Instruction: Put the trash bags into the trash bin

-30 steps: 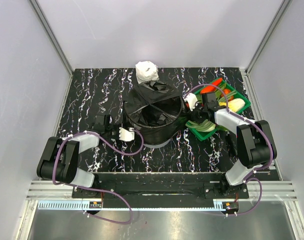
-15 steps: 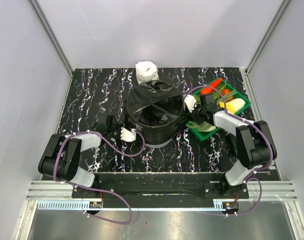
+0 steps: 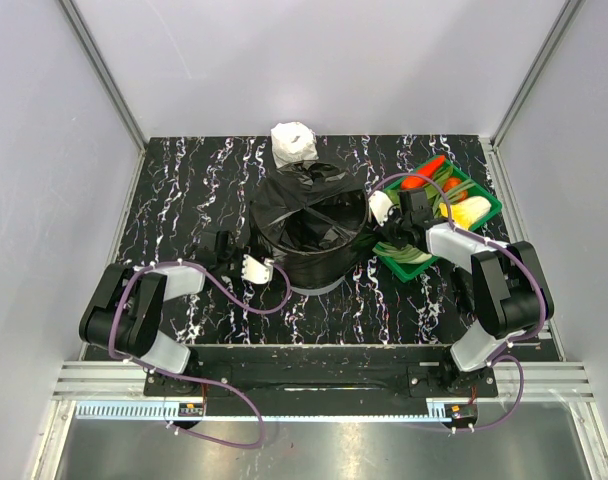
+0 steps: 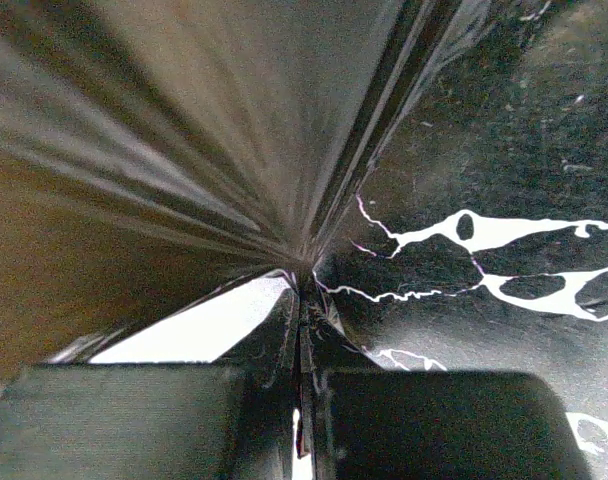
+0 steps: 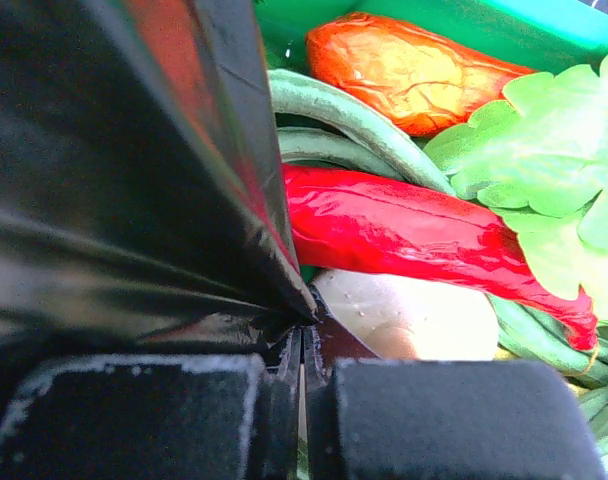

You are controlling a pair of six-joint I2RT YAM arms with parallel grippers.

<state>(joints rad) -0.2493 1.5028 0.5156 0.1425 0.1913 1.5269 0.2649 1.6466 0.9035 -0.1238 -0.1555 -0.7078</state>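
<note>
Trash bag [image 3: 309, 215]: black glossy film, spread over the mouth of the trash bin [image 3: 321, 287] at mid-table. The film sags into the opening in creased folds and hangs down the outside wall. Only a grey strip of the bin shows at its foot. A loose bunch of film is heaped at the far rim.

Left gripper [image 3: 254, 268]: just beside the bin's near-left side, jaws pressed together on a pleat of the bag. In the wrist view, film fans out taut from the pinch.

Right gripper [image 3: 382, 207]: at the bin's right side, jaws likewise pinching a fold of the bag's edge. The green basket [image 3: 487, 207] is close behind it. A red pepper [image 5: 434, 240], green beans and leafy greens fill the background of that wrist view.

White roll [image 3: 293, 143]: at the far edge of the marbled table [image 3: 184, 190], just beyond the bin and untouched.

Progress, as judged: most of the task looks done, with the bag in and over the bin and held out on two sides. What seems to be left is settling the hem down around the rim, tidying the far bunch and letting go. How deep the bag reaches inside cannot be told.
</note>
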